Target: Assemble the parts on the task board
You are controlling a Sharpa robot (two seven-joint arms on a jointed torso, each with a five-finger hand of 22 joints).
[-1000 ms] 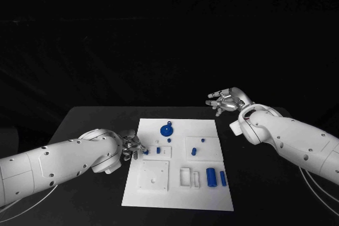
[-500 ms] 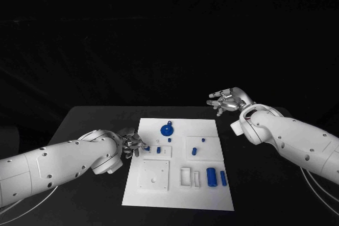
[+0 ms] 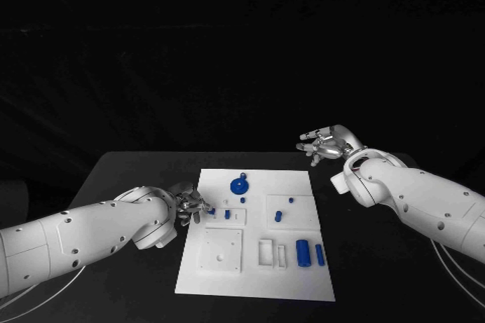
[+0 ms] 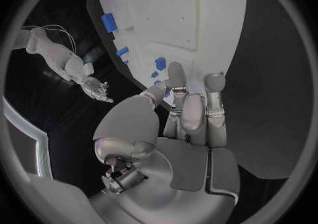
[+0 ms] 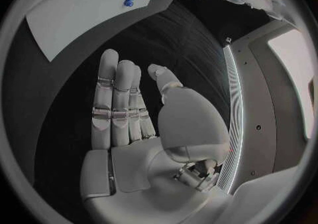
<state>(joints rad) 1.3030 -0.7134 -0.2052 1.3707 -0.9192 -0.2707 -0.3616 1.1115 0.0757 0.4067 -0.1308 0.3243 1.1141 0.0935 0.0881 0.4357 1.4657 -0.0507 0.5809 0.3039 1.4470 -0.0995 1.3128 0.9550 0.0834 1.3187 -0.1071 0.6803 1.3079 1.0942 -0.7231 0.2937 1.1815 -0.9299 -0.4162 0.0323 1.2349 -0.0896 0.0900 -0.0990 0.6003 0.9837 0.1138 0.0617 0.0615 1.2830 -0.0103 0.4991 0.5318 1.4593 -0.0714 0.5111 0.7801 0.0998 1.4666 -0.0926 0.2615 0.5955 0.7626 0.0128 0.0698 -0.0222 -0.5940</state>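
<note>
At the board's nine-o'clock edge, the left hand (image 3: 188, 207) hovers with its fingers (image 4: 177, 83) reaching onto the task board (image 3: 228, 284), fingertips close to a small blue part (image 3: 212, 212); whether that part is pinched or merely neared cannot be told — the head view is too small there, and in the left wrist view the fingers are curled, the index fingertip meeting the thumb, over the board's edge with nothing plainly between them. The right hand (image 3: 324, 145) is raised off the board toward one o'clock, half-curled with the fingers close together, holding nothing — its palm and fingers (image 5: 119, 102) bare in the right wrist view. The step in hand appears to be taking up or seating a small peg near the left margin; the next move would call for a firm fingertip pinch and a straight, upright placement into its recess. Count of blue parts visible on the board, head view: one round knobbed piece (image 3: 240, 185) at twelve o'clock, two cylinders lying flat at five o'clock, and about five small pegs (image 3: 277, 215) around the centre — roughly eight in all.
</note>
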